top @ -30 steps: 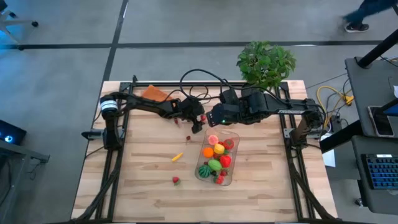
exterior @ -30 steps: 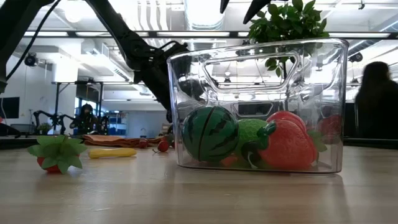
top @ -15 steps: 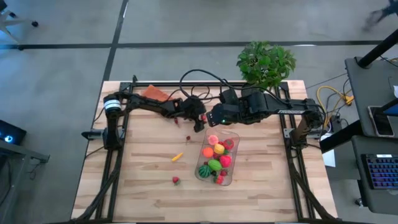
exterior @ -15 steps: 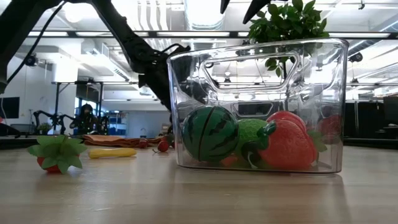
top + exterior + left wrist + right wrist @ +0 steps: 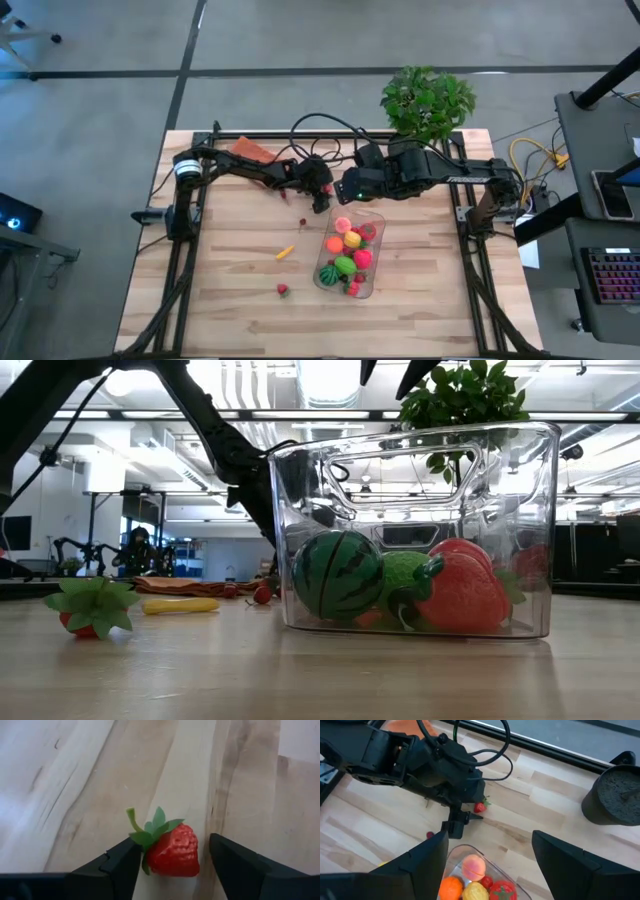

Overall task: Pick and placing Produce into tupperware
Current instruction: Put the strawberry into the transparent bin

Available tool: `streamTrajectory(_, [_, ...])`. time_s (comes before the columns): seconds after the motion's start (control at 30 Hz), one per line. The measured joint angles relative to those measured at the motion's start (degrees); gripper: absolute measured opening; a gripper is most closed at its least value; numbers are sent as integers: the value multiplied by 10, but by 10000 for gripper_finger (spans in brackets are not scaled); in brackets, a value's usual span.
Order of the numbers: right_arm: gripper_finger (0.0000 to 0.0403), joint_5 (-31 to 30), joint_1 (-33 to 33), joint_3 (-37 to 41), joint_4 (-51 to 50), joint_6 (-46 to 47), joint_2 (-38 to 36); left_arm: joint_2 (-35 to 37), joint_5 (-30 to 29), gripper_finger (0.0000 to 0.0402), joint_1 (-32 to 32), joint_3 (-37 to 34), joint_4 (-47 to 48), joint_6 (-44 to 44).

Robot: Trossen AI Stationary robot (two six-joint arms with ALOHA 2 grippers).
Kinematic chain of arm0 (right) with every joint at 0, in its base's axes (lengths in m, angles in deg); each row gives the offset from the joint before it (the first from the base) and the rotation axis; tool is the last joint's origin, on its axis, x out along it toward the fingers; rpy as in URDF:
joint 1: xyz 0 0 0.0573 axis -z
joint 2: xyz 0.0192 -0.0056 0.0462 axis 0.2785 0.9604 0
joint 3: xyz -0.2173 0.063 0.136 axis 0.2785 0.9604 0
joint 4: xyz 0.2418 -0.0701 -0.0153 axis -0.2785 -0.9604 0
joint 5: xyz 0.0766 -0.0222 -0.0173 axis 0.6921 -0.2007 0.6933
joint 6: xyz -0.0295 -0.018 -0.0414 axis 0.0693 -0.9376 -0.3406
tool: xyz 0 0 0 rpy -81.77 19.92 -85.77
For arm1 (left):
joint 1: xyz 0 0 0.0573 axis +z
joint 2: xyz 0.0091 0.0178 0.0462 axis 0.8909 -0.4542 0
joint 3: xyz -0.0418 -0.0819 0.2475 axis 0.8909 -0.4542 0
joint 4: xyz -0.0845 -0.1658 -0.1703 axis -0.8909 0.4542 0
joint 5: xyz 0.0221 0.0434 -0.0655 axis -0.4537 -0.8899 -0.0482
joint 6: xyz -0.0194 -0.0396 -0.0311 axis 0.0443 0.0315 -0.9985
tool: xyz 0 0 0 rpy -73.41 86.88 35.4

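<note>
The clear tupperware (image 5: 350, 252) sits right of the table's middle and holds several toy fruits, among them a watermelon (image 5: 338, 575). My left gripper (image 5: 321, 192) is open just beyond the tub's far end. A red strawberry (image 5: 173, 852) with green leaves lies on the wood between its fingers. My right gripper (image 5: 490, 840) is open and hovers above the tub's far end. A yellow piece (image 5: 285, 252), a second strawberry (image 5: 283, 290) and a small red piece (image 5: 302, 222) lie loose on the table. My left gripper has its fingers on either side of the strawberry, which lies on the table. The strawberry's green leaves (image 5: 145, 838) reach up to one finger (image 5: 122, 862); I cannot tell whether they touch. The other finger stands apart from the fruit.
A potted leafy plant (image 5: 428, 100) stands at the far right edge, and its pot (image 5: 615, 795) shows in the right wrist view. A flat orange-brown pad (image 5: 250, 150) lies at the far left. Both arms crowd the far middle; bare wood lies along the near edge.
My left arm has shifted a little toward the table's right edge, while its gripper has stayed at the strawberry by the tub's far end. The produce and the tub have not moved.
</note>
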Motion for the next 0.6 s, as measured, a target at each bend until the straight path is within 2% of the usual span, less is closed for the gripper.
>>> streamTrajectory(0.43, [275, 0, 0, 0, -7, 0, 0, 3, -6, 116, 0, -2, -6, 2])
streamTrajectory(0.6, [275, 0, 0, 0, -7, 0, 0, 39, -9, 113, -3, -3, 5, 2])
